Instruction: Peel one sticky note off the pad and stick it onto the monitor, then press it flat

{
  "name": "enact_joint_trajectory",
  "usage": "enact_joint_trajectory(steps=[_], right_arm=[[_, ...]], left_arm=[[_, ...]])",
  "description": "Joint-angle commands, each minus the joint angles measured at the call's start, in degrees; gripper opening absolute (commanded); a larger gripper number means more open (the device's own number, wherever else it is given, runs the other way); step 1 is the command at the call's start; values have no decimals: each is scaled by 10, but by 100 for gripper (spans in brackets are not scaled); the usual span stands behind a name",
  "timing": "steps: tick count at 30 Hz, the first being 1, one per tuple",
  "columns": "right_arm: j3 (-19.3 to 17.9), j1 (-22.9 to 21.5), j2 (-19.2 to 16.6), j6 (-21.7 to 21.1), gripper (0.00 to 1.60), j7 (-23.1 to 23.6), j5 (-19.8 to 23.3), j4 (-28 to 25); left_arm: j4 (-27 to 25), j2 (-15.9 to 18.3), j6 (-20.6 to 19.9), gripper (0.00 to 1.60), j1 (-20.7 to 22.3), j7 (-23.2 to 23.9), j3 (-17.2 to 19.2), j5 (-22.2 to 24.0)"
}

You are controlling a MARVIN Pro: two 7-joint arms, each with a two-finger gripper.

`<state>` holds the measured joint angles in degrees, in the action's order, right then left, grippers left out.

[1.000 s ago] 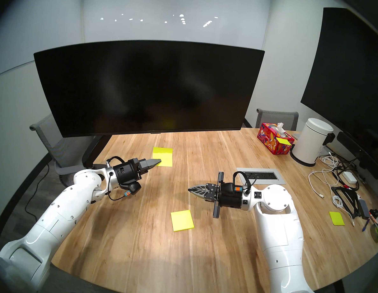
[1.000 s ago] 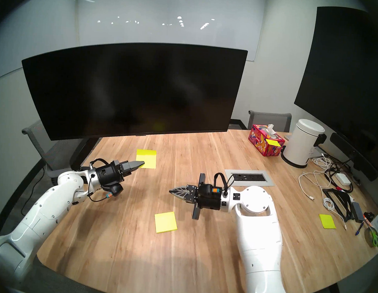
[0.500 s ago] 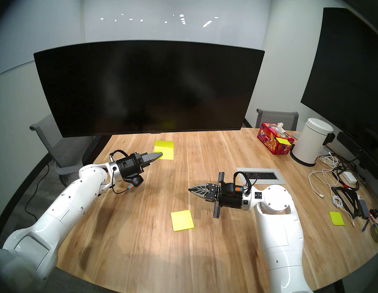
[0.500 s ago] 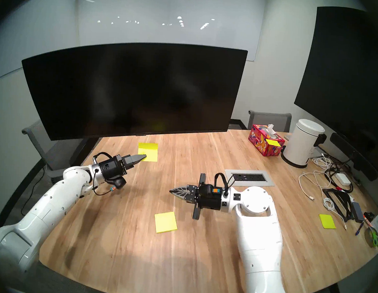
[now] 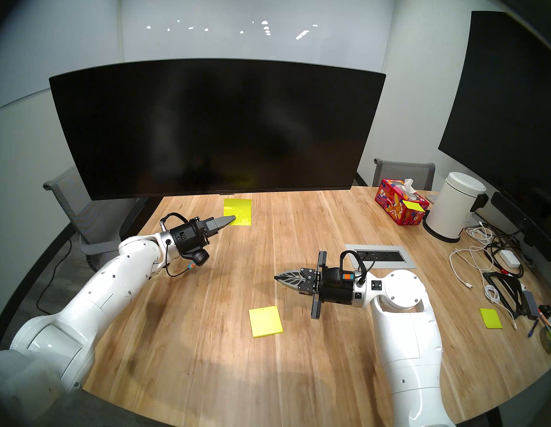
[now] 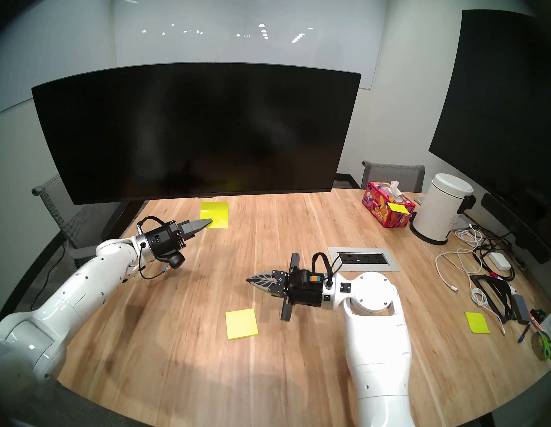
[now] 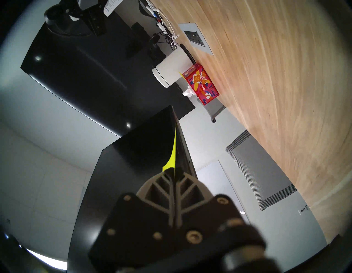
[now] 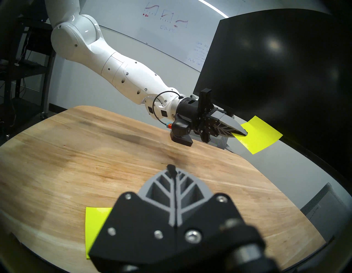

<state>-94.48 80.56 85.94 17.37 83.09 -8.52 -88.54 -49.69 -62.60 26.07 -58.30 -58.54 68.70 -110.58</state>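
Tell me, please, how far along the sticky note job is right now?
Peeling looks done: the left pincer is shut on one sticky note, clear of the pad. It is held near the monitor, not yet stuck. Sticking and pressing flat remain. The right pincer is shut, empty.

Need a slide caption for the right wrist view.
Left gripper carries the sticky note by one corner toward the monitor; pad lies below.
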Motion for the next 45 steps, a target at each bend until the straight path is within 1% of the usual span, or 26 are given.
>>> enact_joint_trajectory(steps=[1,6,12,20,21,26,31,36,45], right_arm=[[0,-5,6,-1,0,1,8,-7],[-2,-5,7,-1,0,3,8,-8],[-5,-6,8,-1,0,5,7,-8],[-10,-5,13,2,0,0,5,-10],[-13,-3,18,8,0,-10,2,-10],[-15,-15,40,17,0,-44,-8,-2],[-4,-27,56,21,0,-61,-14,2],[3,-30,62,24,0,-72,-20,5],[16,-52,93,55,0,-130,-48,28]], left_arm=[[49,-32,-33,0,57,-53,-8,-10],[91,-45,-52,0,73,-84,-10,-14],[130,-55,-65,0,94,-111,-12,-22],[177,-68,-73,0,124,-126,-13,-28],[184,-70,-67,0,129,-125,-14,-27],[203,-75,-67,0,145,-122,-16,-32],[225,-75,-66,0,161,-119,-21,-42],[248,-76,-64,0,179,-121,-25,-51],[274,-81,-67,0,200,-124,-28,-64]])
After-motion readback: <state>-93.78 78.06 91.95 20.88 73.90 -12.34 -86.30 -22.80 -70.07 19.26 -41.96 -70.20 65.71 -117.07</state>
